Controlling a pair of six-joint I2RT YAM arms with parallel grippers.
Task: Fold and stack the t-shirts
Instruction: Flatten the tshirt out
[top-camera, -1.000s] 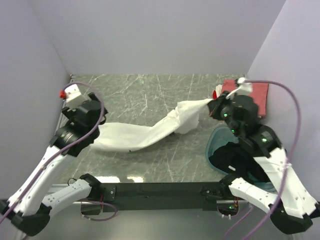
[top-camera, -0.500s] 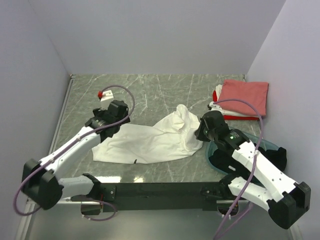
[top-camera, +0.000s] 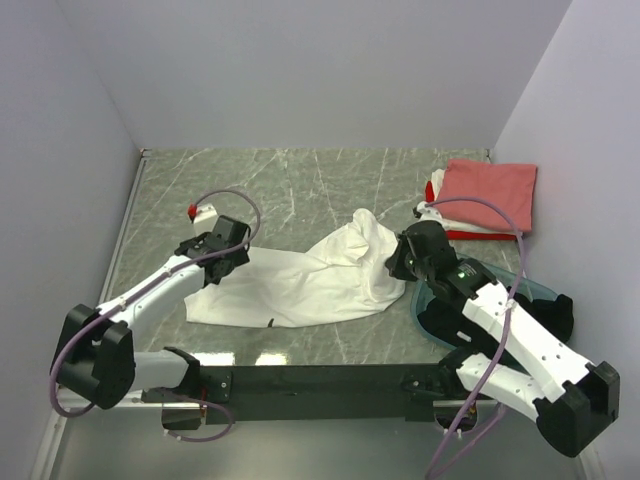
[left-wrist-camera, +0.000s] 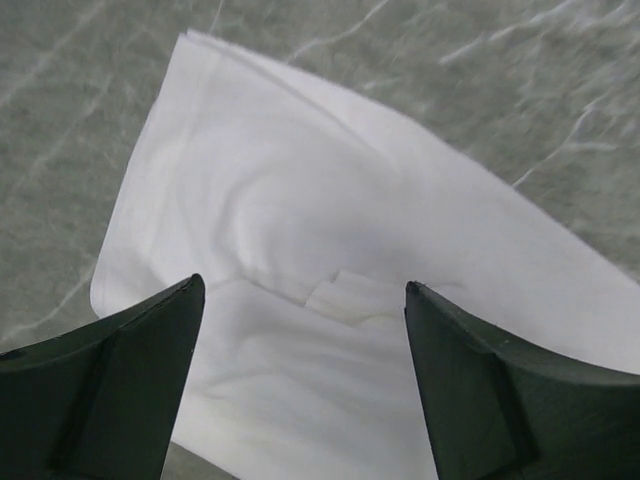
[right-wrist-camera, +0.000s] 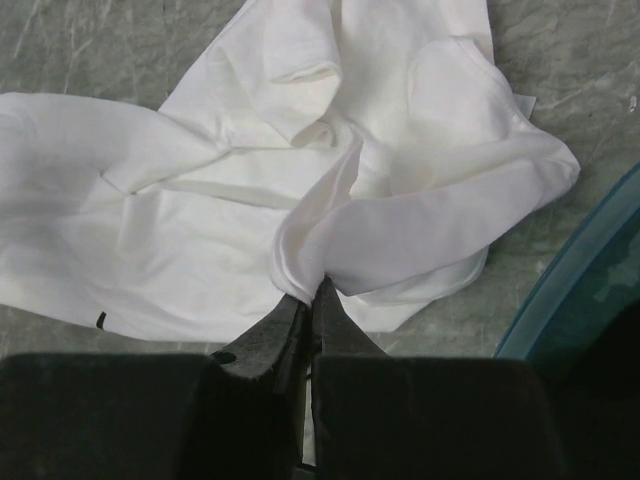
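Dropped slack, your shirt (top-camera: 300, 285) lies rumpled and unfolded, left gripper (left-wrist-camera: 302, 292) agape above it, right gripper (right-wrist-camera: 312, 292) pinching a fold

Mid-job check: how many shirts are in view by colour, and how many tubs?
White: 2, the spread white shirt and the white shirt in the stack
Salmon-pink: 1, the salmon-pink shirt
Red: 1, the red shirt
Black: 1, the black shirt, apparently inside the tub
Tub: 1, the teal tub
Total: 6

Grey-green marble tabletop (top-camera: 300, 180), translucent teal tub (top-camera: 420, 305) at right, pale walls (top-camera: 300, 70)
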